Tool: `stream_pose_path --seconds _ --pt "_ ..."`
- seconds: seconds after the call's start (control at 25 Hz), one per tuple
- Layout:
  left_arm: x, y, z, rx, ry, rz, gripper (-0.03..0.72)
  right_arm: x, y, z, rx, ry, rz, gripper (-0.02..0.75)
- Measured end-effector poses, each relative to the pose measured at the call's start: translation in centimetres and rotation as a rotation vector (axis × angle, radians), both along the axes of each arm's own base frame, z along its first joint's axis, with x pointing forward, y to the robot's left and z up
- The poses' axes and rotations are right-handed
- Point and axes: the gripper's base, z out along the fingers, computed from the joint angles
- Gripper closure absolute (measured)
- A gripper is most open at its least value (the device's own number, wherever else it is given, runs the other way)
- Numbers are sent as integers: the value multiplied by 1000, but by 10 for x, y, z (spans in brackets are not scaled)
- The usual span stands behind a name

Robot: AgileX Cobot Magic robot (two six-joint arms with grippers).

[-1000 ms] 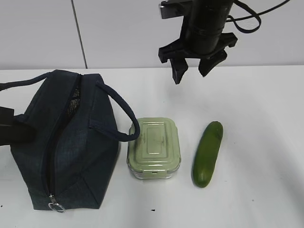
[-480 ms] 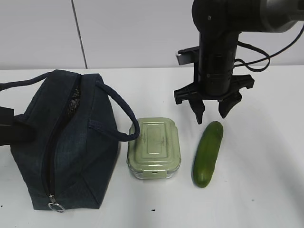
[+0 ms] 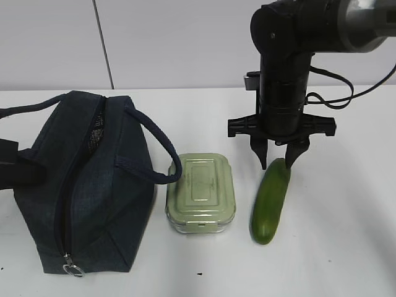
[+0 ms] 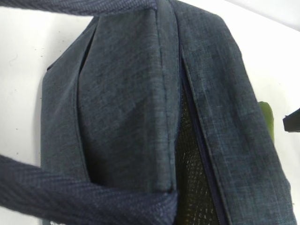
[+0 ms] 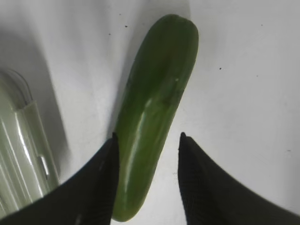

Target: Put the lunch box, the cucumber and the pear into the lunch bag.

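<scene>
The dark green cucumber (image 3: 270, 204) lies on the white table, right of the lunch box (image 3: 202, 192) with its sage-green lid. My right gripper (image 3: 276, 162) is open and points straight down, its fingertips either side of the cucumber's far end. In the right wrist view the two black fingers straddle the cucumber (image 5: 154, 108), the left one close against it, the right one apart. The navy lunch bag (image 3: 86, 185) stands at the left, its top zipper open. It fills the left wrist view (image 4: 126, 93). The pear is out of view. A black part of my left arm (image 3: 18, 168) shows in front of the bag's left edge.
The bag's near handle (image 3: 154, 154) loops over toward the lunch box's left edge. The metal ring pull (image 3: 73, 270) hangs at the bag's near end. The lunch box's edge shows in the right wrist view (image 5: 18, 154). White table lies right of the cucumber.
My right gripper has come forward and down from high at the back until its open fingers straddle the cucumber's far end. The bag, lunch box and cucumber have not moved.
</scene>
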Motion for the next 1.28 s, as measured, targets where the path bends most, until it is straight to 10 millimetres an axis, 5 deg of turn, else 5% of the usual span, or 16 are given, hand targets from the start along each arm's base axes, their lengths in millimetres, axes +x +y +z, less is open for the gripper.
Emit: stream_pose_path --seconds 0.84,1.12,1.28 --pt "0 0 0 0 -1 1 703 1 -2 0 -27 -13 6 421" --pt "0 0 0 0 -1 1 703 2 -2 -3 -35 -7 7 176" --pt "0 0 0 1 -1 1 704 6 -1 -25 -63 36 12 173"
